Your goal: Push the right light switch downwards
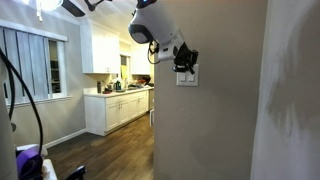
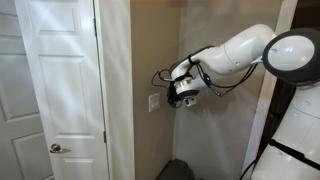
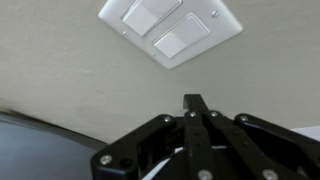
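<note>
Where pale wall fills the wrist view, the right light switch (image 3: 182, 38) shows as the lower-right of two white paddles at the top centre of the frame. It is set in a white wall plate (image 3: 226, 27) that lies tilted like a diamond. The left-hand paddle (image 3: 150, 12) sits just beside it toward the upper left, cut by the frame's top edge. Below the plate, in the lower middle of that view, the gripper (image 3: 193, 100) points up toward the wall with its fingers clenched together into a single dark tip, holding nothing. A strip of bare wall shows between tip and plate, and whether the tip touches the wall cannot be told. In an exterior view the same plate (image 2: 154, 102) is a small white square at frame centre on a tan wall, its two paddles just visible side by side. The gripper (image 2: 172, 98) is just to its right, at the end of the white arm (image 2: 240, 48) that reaches in from the right edge. A white panelled door (image 2: 60, 70) with a metal knob (image 2: 57, 148) fills the left of that frame. In an exterior view the gripper (image 1: 186, 62) overlaps the top of the plate (image 1: 187, 78) right of centre. At the left of the frame lie white cabinets (image 1: 100, 45), a counter (image 1: 122, 92) with small items, a window (image 1: 30, 62) and dark wood floor (image 1: 110, 155).
</note>
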Motion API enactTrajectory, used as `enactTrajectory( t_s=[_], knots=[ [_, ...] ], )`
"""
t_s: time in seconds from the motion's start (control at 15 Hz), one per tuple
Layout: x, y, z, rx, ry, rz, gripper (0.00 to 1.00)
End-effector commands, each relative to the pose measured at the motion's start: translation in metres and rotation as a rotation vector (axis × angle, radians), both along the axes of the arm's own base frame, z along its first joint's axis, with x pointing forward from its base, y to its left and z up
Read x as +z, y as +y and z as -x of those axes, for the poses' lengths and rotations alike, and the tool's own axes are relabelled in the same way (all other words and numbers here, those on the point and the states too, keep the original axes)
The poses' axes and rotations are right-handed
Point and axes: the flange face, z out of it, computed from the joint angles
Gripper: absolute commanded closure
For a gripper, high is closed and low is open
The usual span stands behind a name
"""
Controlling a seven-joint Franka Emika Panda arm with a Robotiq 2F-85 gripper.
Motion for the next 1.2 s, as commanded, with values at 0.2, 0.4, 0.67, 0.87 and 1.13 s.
enactTrajectory(
  t_s=[0.2, 0.4, 0.67, 0.87, 1.13],
  knots=[
    [-0.012, 0.023, -0.019, 0.004, 0.013, -0.047, 1.00],
    [-0.010, 0.024, -0.031, -0.005, 0.002, -0.075, 1.00],
    [-0.009, 0.023, -0.045, -0.023, -0.016, -0.116, 1.00],
    [-0.016, 0.025, -0.050, -0.038, -0.010, -0.155, 1.00],
    [-0.022, 0.026, -0.054, -0.058, -0.011, -0.192, 1.00]
  ],
)
